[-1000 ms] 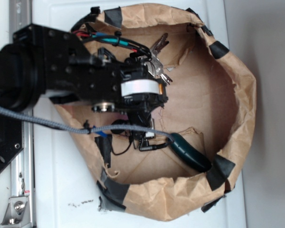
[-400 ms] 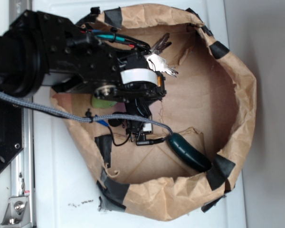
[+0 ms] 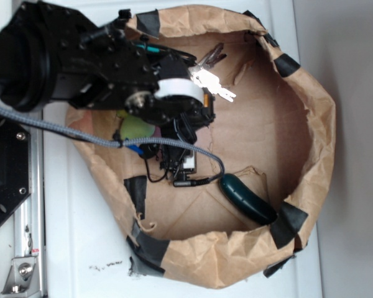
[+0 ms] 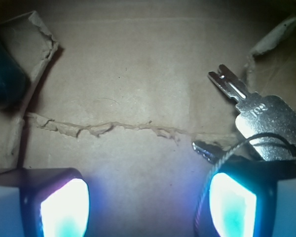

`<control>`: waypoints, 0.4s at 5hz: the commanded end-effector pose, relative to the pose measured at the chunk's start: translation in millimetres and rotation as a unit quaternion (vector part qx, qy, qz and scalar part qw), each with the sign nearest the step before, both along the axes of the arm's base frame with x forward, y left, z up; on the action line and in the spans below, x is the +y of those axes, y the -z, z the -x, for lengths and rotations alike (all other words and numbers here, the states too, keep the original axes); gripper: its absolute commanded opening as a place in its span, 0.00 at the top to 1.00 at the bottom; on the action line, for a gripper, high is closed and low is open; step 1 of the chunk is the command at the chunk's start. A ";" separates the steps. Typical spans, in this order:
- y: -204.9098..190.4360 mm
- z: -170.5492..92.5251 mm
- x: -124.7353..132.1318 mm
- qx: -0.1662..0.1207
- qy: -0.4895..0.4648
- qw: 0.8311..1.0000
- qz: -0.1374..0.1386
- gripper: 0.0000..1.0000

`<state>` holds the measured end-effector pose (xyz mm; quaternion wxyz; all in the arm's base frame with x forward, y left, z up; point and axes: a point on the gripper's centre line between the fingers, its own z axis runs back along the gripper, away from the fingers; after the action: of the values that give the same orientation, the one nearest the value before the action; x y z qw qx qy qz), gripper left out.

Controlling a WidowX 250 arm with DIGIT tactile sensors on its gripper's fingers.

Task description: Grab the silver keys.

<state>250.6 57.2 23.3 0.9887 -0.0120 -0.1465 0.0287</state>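
Inside the paper bag (image 3: 311,124), the silver keys (image 3: 210,79) are seen in the frame's upper middle (beside the gripper (image 3: 202,102)); a plush toy (image 3: 135,127) is placed left, a dark green cucumber-like object lower right.

Silver keys (image 3: 210,79) beside the black gripper (image 3: 196,115) inside the taped paper bag (image 3: 311,124)

The black arm reaches in from the left, its wrist angled toward the far right. The tool (image 4: 148,202) has its two glowing fingers (image 4: 64,207) spread well apart.
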 end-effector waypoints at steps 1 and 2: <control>-6.9 -3.9 37.5 -0.005 -0.029 1.000 -0.010 0.00; -7.0 -4.9 37.5 -0.006 -0.031 0.999 -0.007 0.00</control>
<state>254.9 81.7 20.4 0.9872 -0.0034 -0.1483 0.0585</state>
